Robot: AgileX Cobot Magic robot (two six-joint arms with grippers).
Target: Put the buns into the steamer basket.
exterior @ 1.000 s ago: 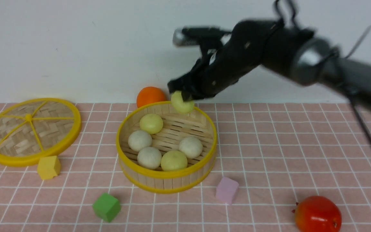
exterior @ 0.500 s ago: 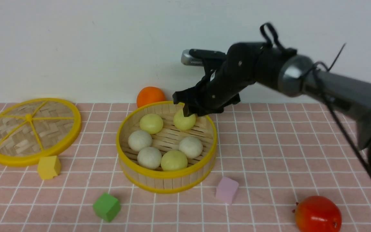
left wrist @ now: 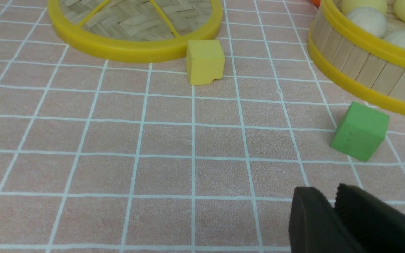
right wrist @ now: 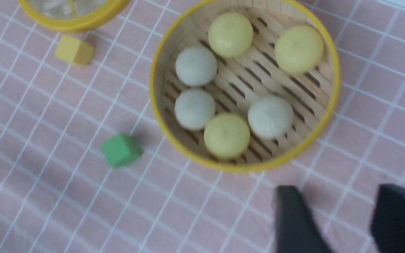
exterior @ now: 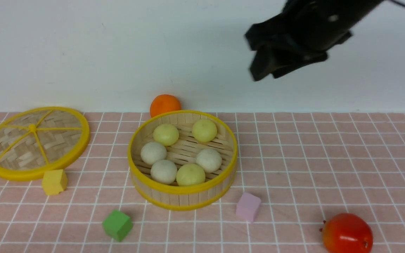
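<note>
The steamer basket (exterior: 185,199) stands mid-table and holds all six buns: three pale yellow (exterior: 204,130) and three off-white (exterior: 153,153). My right gripper (exterior: 264,72) is open and empty, high above the table to the right of the basket. In the right wrist view its two fingers (right wrist: 336,191) stand wide apart over the cloth beside the basket (right wrist: 244,168), with the buns (right wrist: 225,135) seen from above. My left gripper (left wrist: 332,198) is partly open and empty, low over the cloth near the green cube (left wrist: 360,131). It does not show in the front view.
The flat woven lid (exterior: 35,142) lies at the left with a yellow cube (exterior: 54,181) in front of it. A green cube (exterior: 117,225) and a pink cube (exterior: 248,207) lie before the basket. An orange ball (exterior: 165,104) sits behind it; a red fruit (exterior: 346,233) sits front right.
My right gripper lowered a pale yellow bun into the far right of the basket, let it go, and rose up and to the right, open.
</note>
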